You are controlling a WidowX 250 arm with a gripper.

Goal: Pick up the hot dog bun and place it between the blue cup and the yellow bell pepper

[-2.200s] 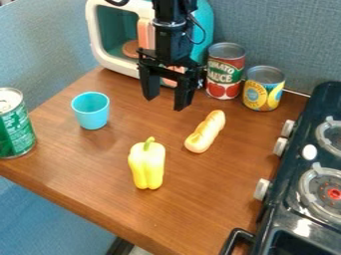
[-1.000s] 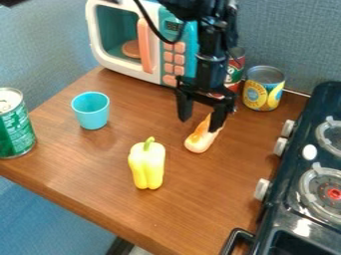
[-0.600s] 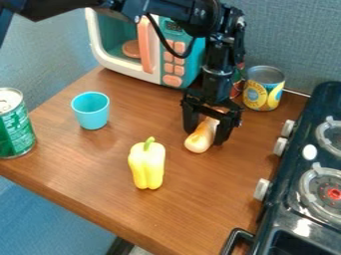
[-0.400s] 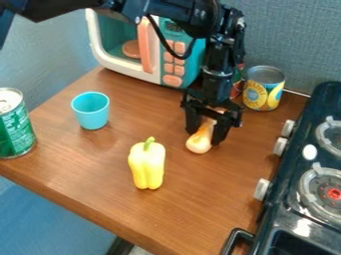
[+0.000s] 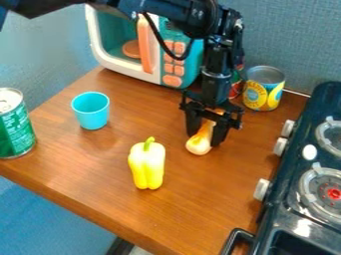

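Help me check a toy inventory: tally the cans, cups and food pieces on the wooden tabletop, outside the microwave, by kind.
Cans: 3 (green can, partly hidden red can, yellow-and-blue can)
Cups: 1 (blue cup)
Food pieces: 2 (yellow pepper, long bun between the gripper's fingers)
Total: 6

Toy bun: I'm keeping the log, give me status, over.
Gripper down at the tabletop, fingers closed on toy bun. Yellow pepper nearby, touching neither.

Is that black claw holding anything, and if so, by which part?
Yes: the gripper holds the toy hot dog by its sides, around the middle, with the rounded end nearer the camera sticking out.
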